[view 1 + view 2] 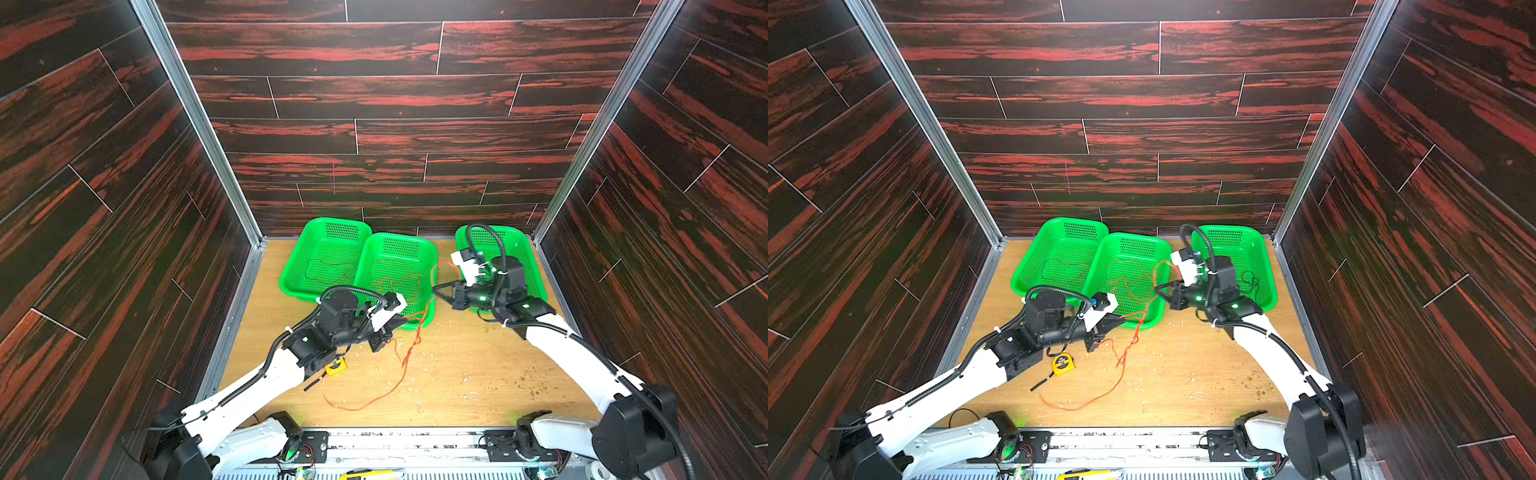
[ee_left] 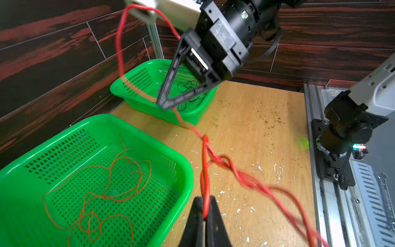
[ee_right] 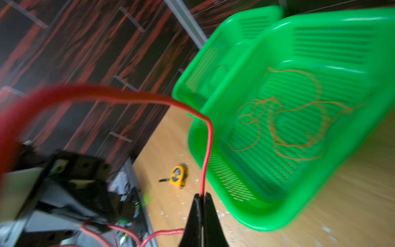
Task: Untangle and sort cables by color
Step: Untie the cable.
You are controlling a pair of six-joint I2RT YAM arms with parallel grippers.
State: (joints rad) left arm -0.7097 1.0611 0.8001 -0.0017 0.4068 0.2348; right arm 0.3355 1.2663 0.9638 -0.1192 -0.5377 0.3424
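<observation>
Left wrist view: the red cable (image 2: 205, 162) is pinched in the fully closed left gripper (image 2: 204, 202). It rises to the right gripper (image 2: 165, 104), whose jaws are also clamped on it. The held span hangs in the air beyond the near-right corner of the middle basket (image 2: 149, 134), and there it twists around a second strand.

A slack loop arches by the white housing (image 2: 183, 15) on the right wrist; whether it is hooked there I cannot tell. Orange cables (image 2: 116, 195) lie in the middle basket and a black cable (image 2: 187, 86) in the right basket (image 2: 139, 104).

Pulling the grips straight apart would likely cinch the twist into a knot. A snagged loop could jerk the cable free or drag sorted orange strands out onto the table (image 1: 478, 374).
</observation>
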